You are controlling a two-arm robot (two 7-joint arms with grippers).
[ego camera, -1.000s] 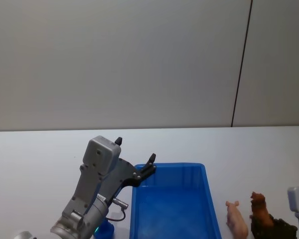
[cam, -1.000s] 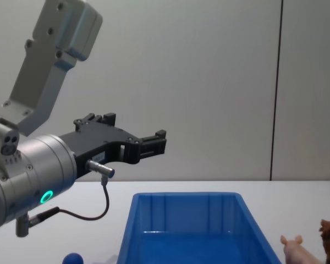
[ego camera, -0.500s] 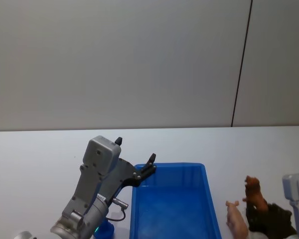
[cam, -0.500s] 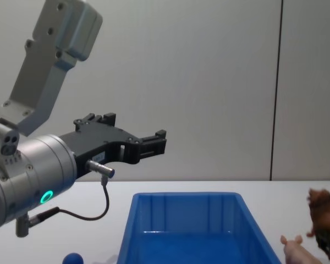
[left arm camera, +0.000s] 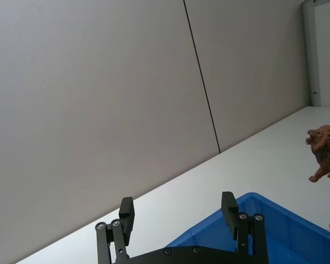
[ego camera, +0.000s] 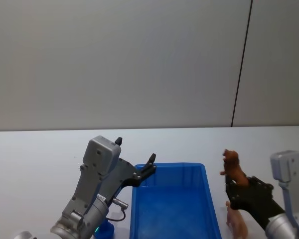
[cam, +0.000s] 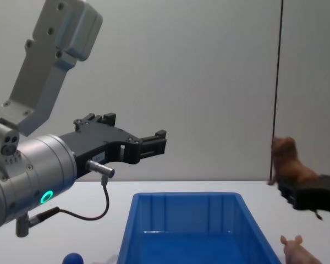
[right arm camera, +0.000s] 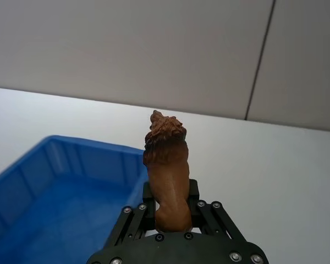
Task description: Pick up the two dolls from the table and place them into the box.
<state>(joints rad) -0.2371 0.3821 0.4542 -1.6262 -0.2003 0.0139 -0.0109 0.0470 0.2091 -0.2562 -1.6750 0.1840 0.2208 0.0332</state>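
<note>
Had the right gripper (right arm camera: 166, 204) closed narrow on the lower body of the brown lion-like doll (right arm camera: 166, 159), head up and leaning slightly. Held it in the air, clear of the white worktop (ego camera: 35, 159), just right of the bright blue rectangular ribbed plastic box (ego camera: 172, 209) and above rim height. Probably called for a sideways carry to the left until well inside the box's right wall, not merely over the rim, then a lowering before release, so as not to bounce the hard toy out. Looked worth gripping firmly on the way, given how much of the doll stood above the pads. Saw the pale pink small-eared doll (ego camera: 236, 224) lying on the worktop below, beside the box's right wall, not yet fetched. Found the left gripper (left arm camera: 177, 206) spread wide and empty above the box's far left corner; seemed wise to steer clear of it.
</note>
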